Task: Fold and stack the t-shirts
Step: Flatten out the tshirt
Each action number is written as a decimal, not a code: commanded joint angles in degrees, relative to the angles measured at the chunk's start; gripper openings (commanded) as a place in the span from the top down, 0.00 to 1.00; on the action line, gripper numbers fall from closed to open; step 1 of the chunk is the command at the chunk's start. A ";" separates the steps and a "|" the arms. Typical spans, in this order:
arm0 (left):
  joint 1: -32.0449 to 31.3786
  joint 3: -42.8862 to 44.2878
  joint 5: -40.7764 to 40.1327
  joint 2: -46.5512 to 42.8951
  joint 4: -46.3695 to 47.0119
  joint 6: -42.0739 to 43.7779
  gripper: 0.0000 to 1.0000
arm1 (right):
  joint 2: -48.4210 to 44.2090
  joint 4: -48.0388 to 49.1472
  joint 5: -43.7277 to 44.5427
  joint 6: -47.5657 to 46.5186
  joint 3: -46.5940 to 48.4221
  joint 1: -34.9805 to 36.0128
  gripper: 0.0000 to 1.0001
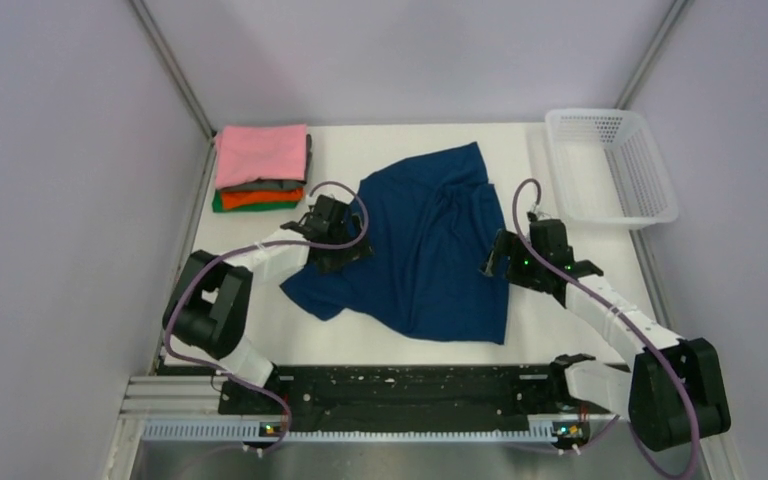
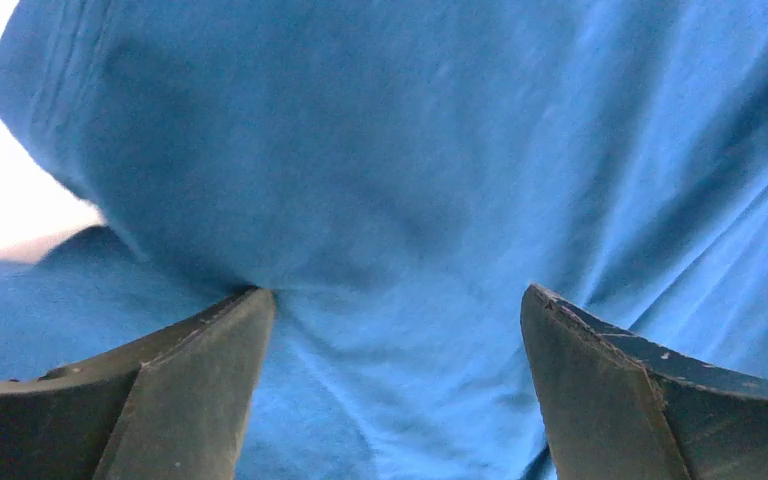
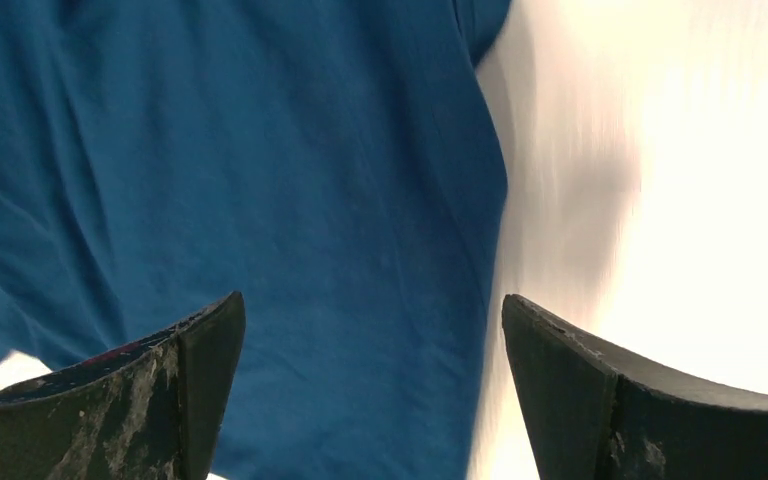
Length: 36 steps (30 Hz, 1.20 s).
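A navy blue t-shirt (image 1: 425,250) lies spread and wrinkled in the middle of the table; no chest print shows. A stack of folded shirts (image 1: 260,170), pink on top, then grey, orange and green, sits at the back left. My left gripper (image 1: 345,250) is open, low over the shirt's left part, and blue cloth (image 2: 400,200) fills the left wrist view between the fingers (image 2: 190,390). My right gripper (image 1: 495,262) is open over the shirt's right edge (image 3: 485,200), one finger above the cloth (image 3: 260,200) and one above bare table.
A white plastic mesh basket (image 1: 612,165) stands at the back right corner. Grey walls close in the table on the left, back and right. White table surface (image 1: 580,260) shows right of the shirt and along the front.
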 commanded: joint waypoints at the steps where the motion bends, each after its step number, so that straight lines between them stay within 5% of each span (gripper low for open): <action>1: 2.01 5.35 -5.96 6.27 -1.98 -0.77 0.01 | -3.48 -3.49 1.25 2.18 -3.64 0.95 0.04; 6: 2.09 -1.69 -6.04 4.89 -4.51 -3.68 0.01 | -3.51 -3.73 2.41 2.44 -6.78 0.94 0.17; 11: -2.82 -14.43 -3.33 -9.14 -8.23 -12.93 0.01 | 0.49 -0.29 1.27 3.28 -7.02 0.96 0.32; 15: -15.16 -17.16 -5.04 -20.09 -12.20 -20.37 0.01 | 3.88 2.69 -1.32 3.18 -6.12 0.96 0.55; 18: -16.62 -16.61 -5.30 -23.47 -11.29 -20.89 0.01 | 5.30 2.76 -0.27 2.57 -5.30 0.92 0.76; 20: -16.62 -14.40 -7.16 -22.69 -10.62 -18.77 0.01 | 5.40 1.48 1.71 1.99 -4.41 0.95 0.88; 26: -16.22 -3.23 -16.80 -9.82 -9.54 -13.55 0.01 | 6.03 -4.22 11.42 -0.75 -0.53 0.17 1.00; 36: -8.30 6.11 -13.64 8.24 -1.00 -8.16 0.01 | 12.66 -16.92 29.81 -2.04 15.11 -1.24 1.00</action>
